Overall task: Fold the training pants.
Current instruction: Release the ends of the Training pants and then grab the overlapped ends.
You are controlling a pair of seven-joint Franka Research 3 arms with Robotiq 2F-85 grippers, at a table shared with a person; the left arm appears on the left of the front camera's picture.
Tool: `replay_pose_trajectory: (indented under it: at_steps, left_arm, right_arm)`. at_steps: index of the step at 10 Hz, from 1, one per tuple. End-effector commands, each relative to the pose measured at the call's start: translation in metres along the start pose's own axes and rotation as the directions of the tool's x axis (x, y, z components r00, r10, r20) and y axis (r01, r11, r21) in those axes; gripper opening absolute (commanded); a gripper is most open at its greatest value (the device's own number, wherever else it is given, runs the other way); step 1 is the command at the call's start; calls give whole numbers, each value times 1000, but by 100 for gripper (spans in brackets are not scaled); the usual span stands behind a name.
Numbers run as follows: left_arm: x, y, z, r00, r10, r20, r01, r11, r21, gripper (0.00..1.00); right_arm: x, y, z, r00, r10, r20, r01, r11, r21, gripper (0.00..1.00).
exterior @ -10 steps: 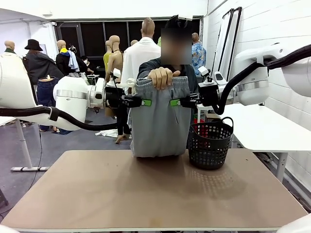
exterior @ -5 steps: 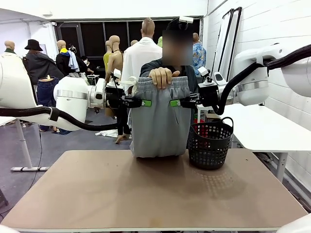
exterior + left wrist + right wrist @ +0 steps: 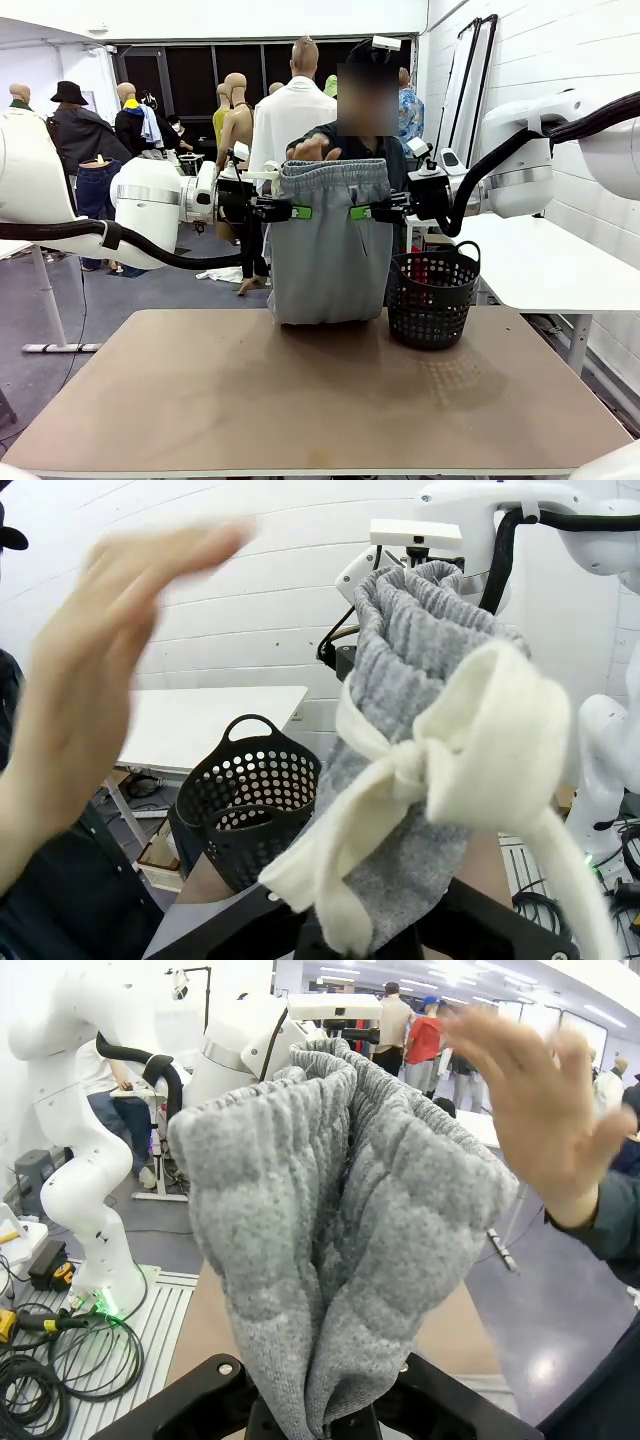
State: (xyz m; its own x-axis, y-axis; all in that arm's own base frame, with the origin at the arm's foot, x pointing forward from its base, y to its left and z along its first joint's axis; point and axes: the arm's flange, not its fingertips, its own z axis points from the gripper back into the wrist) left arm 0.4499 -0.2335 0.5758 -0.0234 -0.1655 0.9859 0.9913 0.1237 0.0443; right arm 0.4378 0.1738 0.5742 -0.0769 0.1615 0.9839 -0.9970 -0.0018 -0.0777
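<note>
The light grey training pants [image 3: 327, 250] hang folded above the table's far edge, waistband up. My left gripper [image 3: 298, 211] is shut on the pants' left side below the waistband, and my right gripper [image 3: 358, 211] is shut on their right side. In the left wrist view the gathered waistband [image 3: 425, 620] and white drawstring [image 3: 450, 750] rise from my jaws. From the right wrist, the bunched grey cloth [image 3: 340, 1210] shows pinched at the bottom. The person's hand [image 3: 316, 148] hovers open just behind the waistband, off the cloth.
A black mesh basket [image 3: 432, 293] stands on the table's far right, close beside the hanging pants. The brown table [image 3: 320, 400] stretches bare toward me. The person stands right behind the pants. A white table [image 3: 540, 260] sits at the right.
The person's hand, which gripped the middle of the waistband, has let go and lifted away. Both grippers keep their hold and have not moved.
</note>
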Motion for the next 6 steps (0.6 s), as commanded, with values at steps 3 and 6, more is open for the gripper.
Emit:
replay_pose_trajectory:
  at_steps: [3, 6]
  left_arm:
    - [2, -1, 1, 1000, -9, 7, 9, 1000, 2, 0]
    - [2, -1, 1, 1000, -9, 7, 9, 1000, 2, 0]
  right_arm:
    - [2, 1, 0, 1000, 0, 8, 0, 1000, -2, 0]
    - [2, 1, 0, 1000, 0, 8, 0, 1000, -2, 0]
